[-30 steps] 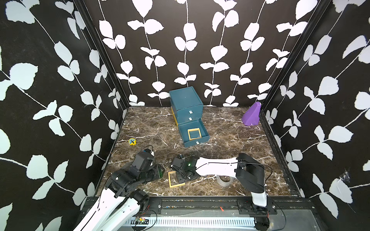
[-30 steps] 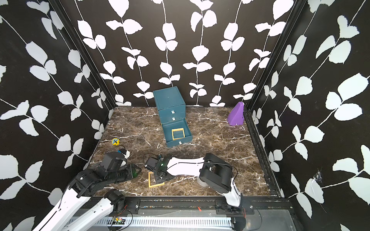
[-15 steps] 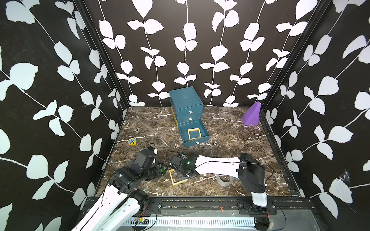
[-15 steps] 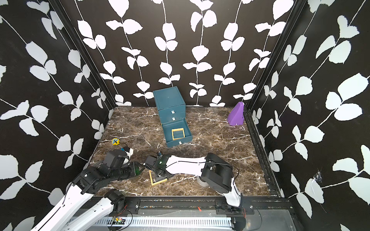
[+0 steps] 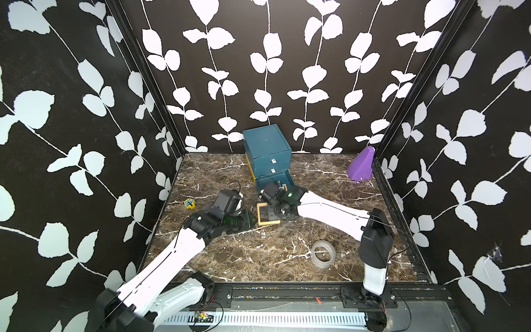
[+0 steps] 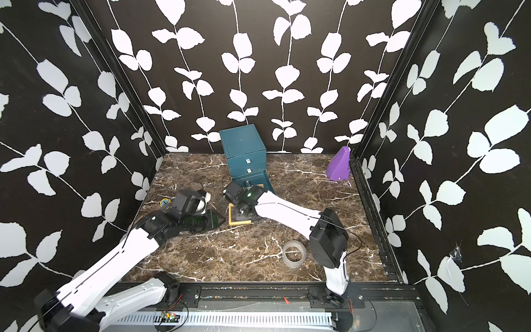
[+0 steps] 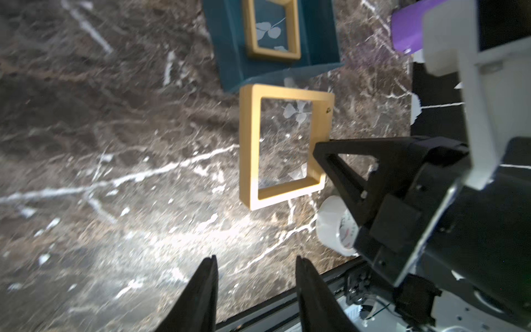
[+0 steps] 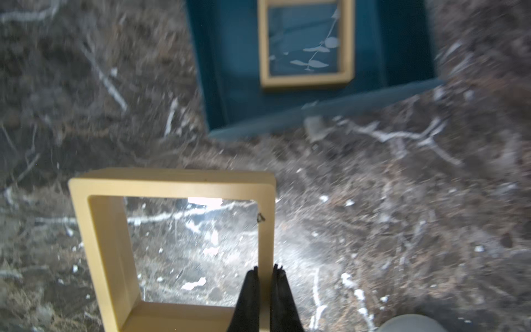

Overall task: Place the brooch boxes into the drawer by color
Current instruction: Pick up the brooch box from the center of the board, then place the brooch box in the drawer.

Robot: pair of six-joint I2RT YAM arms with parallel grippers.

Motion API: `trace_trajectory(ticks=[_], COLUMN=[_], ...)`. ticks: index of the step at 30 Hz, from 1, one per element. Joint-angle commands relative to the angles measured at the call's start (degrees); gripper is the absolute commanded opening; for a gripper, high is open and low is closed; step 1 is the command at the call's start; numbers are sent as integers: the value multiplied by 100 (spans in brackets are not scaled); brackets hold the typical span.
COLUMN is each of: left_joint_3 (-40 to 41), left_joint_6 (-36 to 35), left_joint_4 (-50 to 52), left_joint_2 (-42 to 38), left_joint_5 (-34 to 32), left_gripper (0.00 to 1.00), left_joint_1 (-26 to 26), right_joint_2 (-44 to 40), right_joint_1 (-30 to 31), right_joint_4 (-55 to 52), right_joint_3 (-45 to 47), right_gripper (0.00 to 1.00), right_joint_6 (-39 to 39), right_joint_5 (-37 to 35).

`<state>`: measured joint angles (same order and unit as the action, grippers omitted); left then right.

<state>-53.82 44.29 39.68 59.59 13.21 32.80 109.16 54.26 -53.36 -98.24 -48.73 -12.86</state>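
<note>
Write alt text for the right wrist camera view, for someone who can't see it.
The right gripper pinches one side of a yellow brooch box, a square frame with a see-through centre, seen against the marble table. Beyond it, the teal drawer stands pulled open with a second yellow brooch box lying inside.

Two yellow brooch boxes show: an inner yellow box [image 8: 306,82] in the open drawer and an outer yellow box [image 8: 172,184] outside it. There is one teal chest [image 5: 265,140] (three stacked drawers), one purple wedge [image 5: 360,166], one clear tape roll [image 5: 323,264], one small yellow round thing [image 5: 189,203], and two hands: the left hand [image 7: 255,258] and the right hand [image 8: 265,268].
</note>
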Motion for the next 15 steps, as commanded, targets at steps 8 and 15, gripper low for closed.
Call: trace_trajectory(ticks=[8, 15], left_joint_3=[-1008, -1574], left_joint_6=[-438, -604], left_joint_4=[-860, -936], left_joint_2=[1155, 1698], left_joint_5=[454, 555], left_gripper=[43, 43], left_joint_1=[-640, -852], right_joint_2=[1003, 1630], right_joint_1=[-1082, -1516], right_joint_4=[-526, -272], right_joint_3=[-1646, -2250], right_gripper=[0, 0], right_joint_6=[732, 801], right_joint_5=[-60, 101])
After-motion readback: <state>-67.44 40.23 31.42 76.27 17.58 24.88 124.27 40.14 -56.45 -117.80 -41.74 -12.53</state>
